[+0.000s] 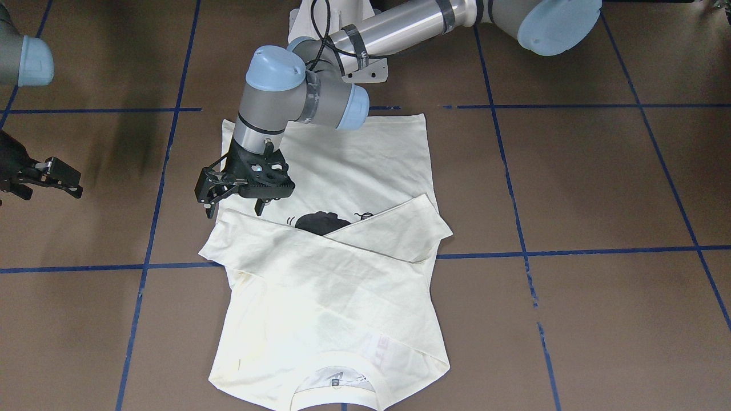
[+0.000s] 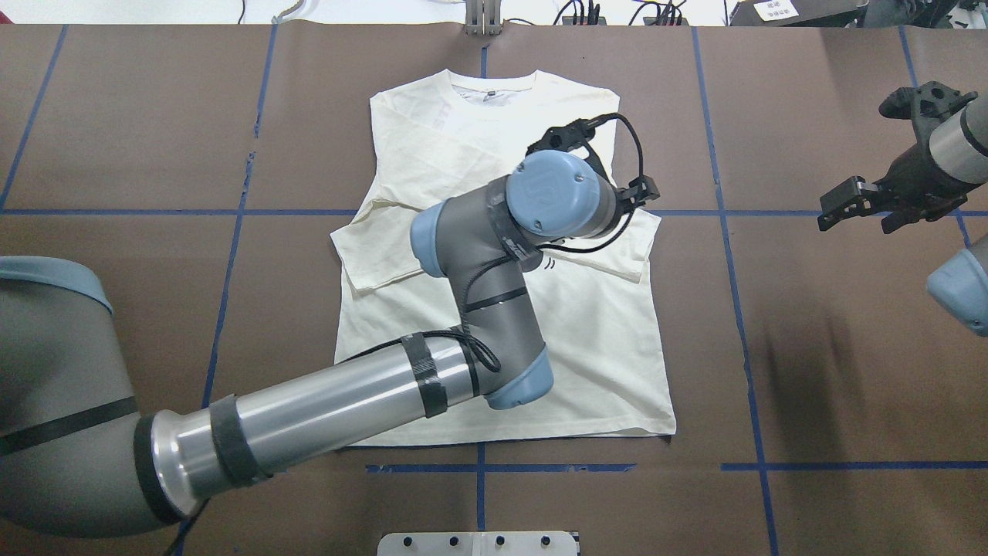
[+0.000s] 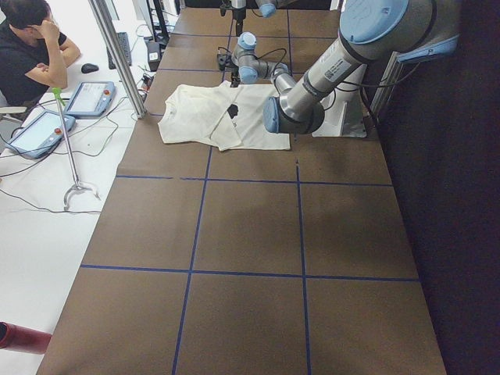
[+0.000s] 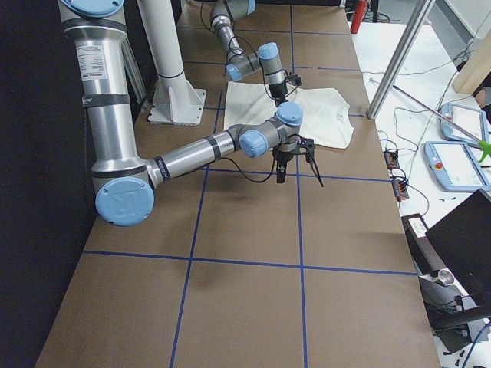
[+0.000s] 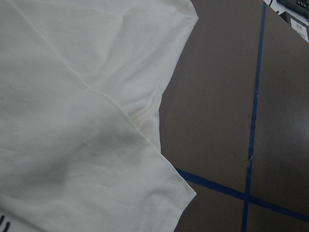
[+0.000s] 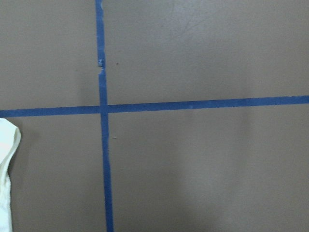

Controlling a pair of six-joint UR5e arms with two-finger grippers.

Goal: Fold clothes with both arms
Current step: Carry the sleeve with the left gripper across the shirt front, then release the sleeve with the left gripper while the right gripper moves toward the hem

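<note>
**Left claw open over the shirt, right claw open off to the side**

You see the left arm (image 1: 400,25) reaching from the robot's base out over the cloth, its forearm low and its wrist bent down. The left claw (image 1: 234,208) points down at the tabletop (image 1: 599,182). Its jaws stand wide apart and have hold of nothing. The right arm (image 2: 957,139) is stretched out low on the robot's right side. The right claw (image 2: 857,207) also points down with its jaws apart and empty.

The shirt (image 1: 354,165) lies flat in the middle of the tabletop, with the collar (image 2: 492,81) on the far side from the robot and the hem near the base. Both sleeves (image 1: 394,225) are folded in and cross over the chest, and a part of the black print (image 1: 322,221) shows between them. The left claw is over the shirt's edge on the robot's right side, just beside the folded sleeve there. Its tips do not touch the cloth. The right claw is over bare tabletop, well apart from the shirt; in its wrist view you see only a small corner of cloth at the edge.

The tabletop is brown and divided by blue tape lines (image 1: 571,106). In the left side view a person (image 3: 31,55) sits at a white desk beside it.
</note>
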